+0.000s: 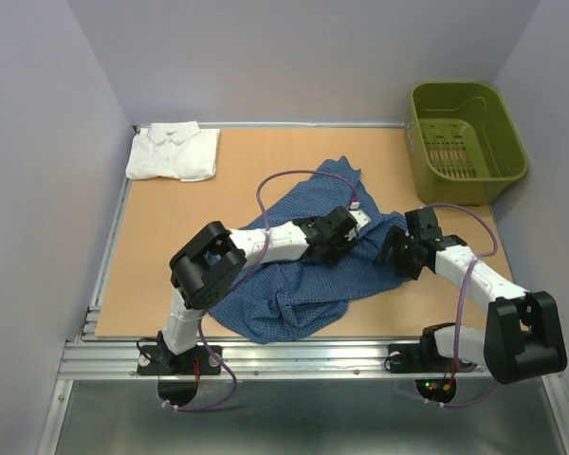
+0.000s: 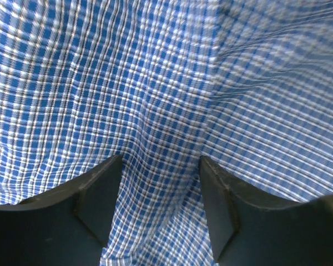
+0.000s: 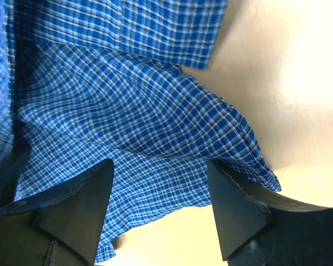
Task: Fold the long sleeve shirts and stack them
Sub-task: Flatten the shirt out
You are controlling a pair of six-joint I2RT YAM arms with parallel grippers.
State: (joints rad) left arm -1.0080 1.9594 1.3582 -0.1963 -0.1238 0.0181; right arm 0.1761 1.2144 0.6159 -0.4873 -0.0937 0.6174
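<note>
Left claw (image 2: 161,160) and right claw (image 3: 161,163) are gaping empty over the limp, soft blue shirt (image 1: 303,284) — pinching its centre-right hem is looking best.

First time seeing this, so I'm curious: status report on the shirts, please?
Left gripper, right gripper open over blue checked shirt. It lies crumpled; white shirt folded, far left corner. Nothing in the way.

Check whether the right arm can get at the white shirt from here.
Probably not. The white shirt lies folded in the far left corner, while the right gripper sits over the blue shirt's right edge, and the left arm stretches across between them. The left arm looks better placed.
</note>
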